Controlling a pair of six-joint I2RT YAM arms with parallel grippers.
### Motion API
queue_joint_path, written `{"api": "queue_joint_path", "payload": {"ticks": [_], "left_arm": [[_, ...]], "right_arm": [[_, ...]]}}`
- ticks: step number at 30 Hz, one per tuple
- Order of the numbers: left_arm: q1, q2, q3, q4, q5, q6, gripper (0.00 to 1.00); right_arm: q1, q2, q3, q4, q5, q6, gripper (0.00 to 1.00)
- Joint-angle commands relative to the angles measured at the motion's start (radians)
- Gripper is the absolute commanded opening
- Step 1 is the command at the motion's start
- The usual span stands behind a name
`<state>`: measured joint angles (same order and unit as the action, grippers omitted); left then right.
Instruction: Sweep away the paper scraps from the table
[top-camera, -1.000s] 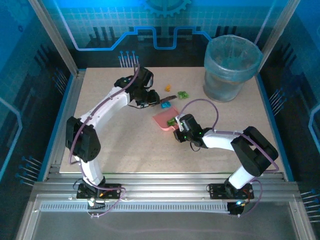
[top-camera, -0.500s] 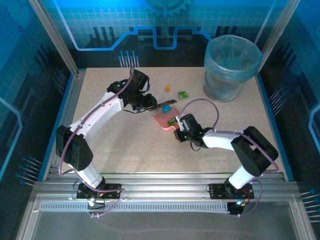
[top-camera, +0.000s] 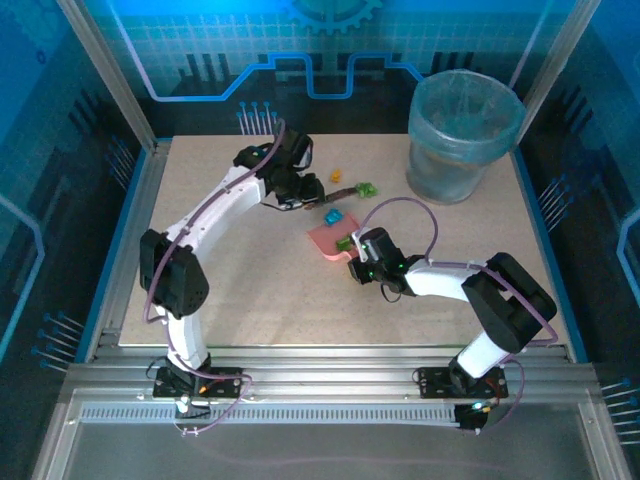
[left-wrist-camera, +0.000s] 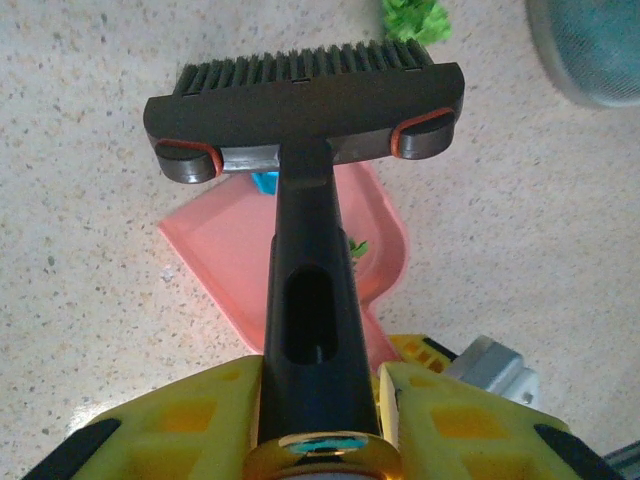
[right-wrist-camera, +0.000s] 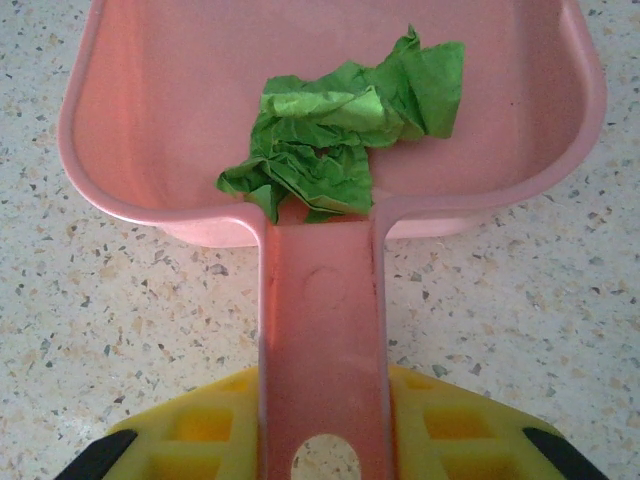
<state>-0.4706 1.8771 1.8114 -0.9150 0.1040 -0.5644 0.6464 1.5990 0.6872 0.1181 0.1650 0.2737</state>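
Note:
My left gripper (left-wrist-camera: 320, 405) is shut on the handle of a dark brush (left-wrist-camera: 305, 100); it hangs over the table (top-camera: 230, 290) just beyond the mouth of the pink dustpan (left-wrist-camera: 250, 250). A blue paper scrap (left-wrist-camera: 265, 182) lies under the brush head at the pan's lip. One green scrap (left-wrist-camera: 415, 15) lies farther off, and an orange scrap (top-camera: 336, 177) sits near it. My right gripper (right-wrist-camera: 322, 420) is shut on the dustpan's handle (right-wrist-camera: 320, 320). The pan (right-wrist-camera: 200, 90) rests flat and holds a crumpled green scrap (right-wrist-camera: 340, 135).
A translucent blue bin (top-camera: 462, 130) lined with a bag stands at the back right corner. The metal frame (top-camera: 140, 230) edges the board on all sides. Bare board stretches to the left and front of the dustpan.
The left arm drew the brush back to the left, then swung it out again toward the farther green scrap. The dustpan, the blue scrap and the right arm stayed put.

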Motion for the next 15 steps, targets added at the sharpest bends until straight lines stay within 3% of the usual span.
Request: {"api": "queue_joint_path", "payload": {"ticks": [1,15], "left_arm": [[-0.012,-0.004,0.017,-0.019,0.048,0.034,0.00],[-0.014,-0.249,-0.302,0.051,0.174,0.014,0.00]], "right_arm": [[-0.019,0.011,0.002,-0.063,0.015,0.022,0.00],[-0.019,0.018,0.003,-0.054,0.001,0.016,0.00]]}}
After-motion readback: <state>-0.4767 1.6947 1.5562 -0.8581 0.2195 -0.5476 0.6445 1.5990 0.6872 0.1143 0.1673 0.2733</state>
